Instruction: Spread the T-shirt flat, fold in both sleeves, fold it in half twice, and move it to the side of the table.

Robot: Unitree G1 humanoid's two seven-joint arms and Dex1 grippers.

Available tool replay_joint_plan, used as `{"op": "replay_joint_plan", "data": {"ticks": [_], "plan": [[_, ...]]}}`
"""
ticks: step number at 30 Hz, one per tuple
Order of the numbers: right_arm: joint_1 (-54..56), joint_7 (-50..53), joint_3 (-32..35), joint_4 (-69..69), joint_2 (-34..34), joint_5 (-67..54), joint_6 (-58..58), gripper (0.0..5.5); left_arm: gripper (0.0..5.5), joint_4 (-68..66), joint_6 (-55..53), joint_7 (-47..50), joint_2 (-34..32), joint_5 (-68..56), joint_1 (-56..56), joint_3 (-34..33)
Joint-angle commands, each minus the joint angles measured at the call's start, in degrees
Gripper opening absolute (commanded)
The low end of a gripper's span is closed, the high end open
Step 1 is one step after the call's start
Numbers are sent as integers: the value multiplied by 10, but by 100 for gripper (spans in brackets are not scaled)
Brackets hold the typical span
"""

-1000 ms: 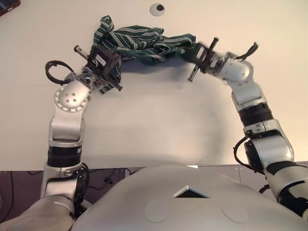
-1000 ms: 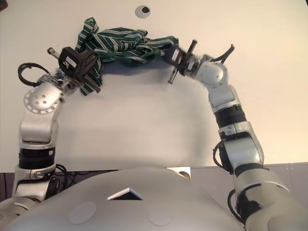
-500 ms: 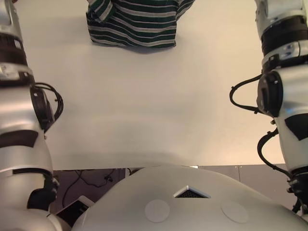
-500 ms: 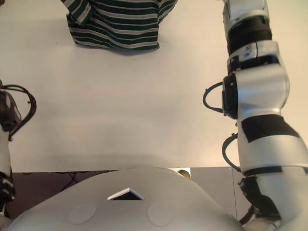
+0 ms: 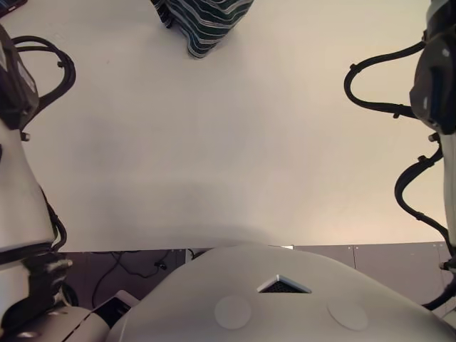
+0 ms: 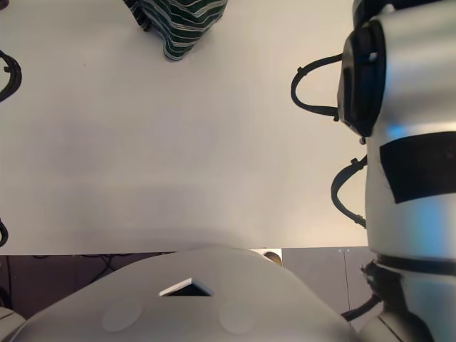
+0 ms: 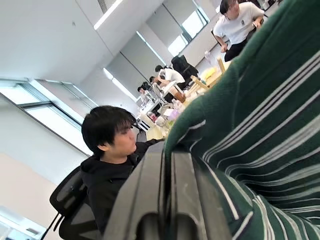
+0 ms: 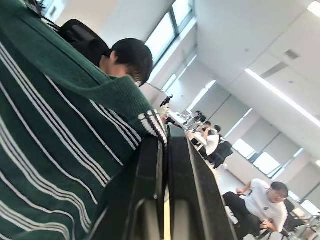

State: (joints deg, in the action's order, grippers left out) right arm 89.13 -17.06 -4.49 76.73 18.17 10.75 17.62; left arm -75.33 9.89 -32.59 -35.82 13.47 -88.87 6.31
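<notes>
At the far edge of the white tabletop [image 5: 228, 142], and there it was, the dark green cotton T-shirt with thin white stripes [image 5: 203, 21] hung down in a narrow, bunched column, its lowest corner pointing at the surface a little to the robot's left of centre. Whether that corner actually touched the tabletop, I could not tell. The left arm [image 5: 18, 164] stood tall along the left edge of the head views and the right arm [image 6: 406, 142] along the right edge, black cables looping off each. Over to the left wrist view: the left hand [image 7: 167, 167] had its two dark fingers pressed together, striped green cloth gathered at their tips and falling away in a broad sheet to one side. Clamped on the T-shirt, no question. On the right wrist view it was the same story: the right hand [image 8: 164, 150] had its fingers drawn tight, with barely a sliver of light between them. A ribbed edge of the fabric with short white bars sat right at the fingertips, and the rest of the garment draped away beside it. Both hands gripped the T-shirt, well apart from each other, with the cloth slung between them.
</notes>
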Motion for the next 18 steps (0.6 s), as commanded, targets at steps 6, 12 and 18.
{"op": "replay_joint_plan", "data": {"ticks": [6,12,18], "plan": [[-54,-152,8,-34,72,-6,103,3,0,66,32,-195,-78,-52,76,-38],[-147,-455,30,-165,153,-94,98,3,0,564,-221,-385,-192,-230,372,-119],[-375,-711,-2,-590,281,-248,-165,3,0,1020,-507,-454,-288,-376,673,-269]]}}
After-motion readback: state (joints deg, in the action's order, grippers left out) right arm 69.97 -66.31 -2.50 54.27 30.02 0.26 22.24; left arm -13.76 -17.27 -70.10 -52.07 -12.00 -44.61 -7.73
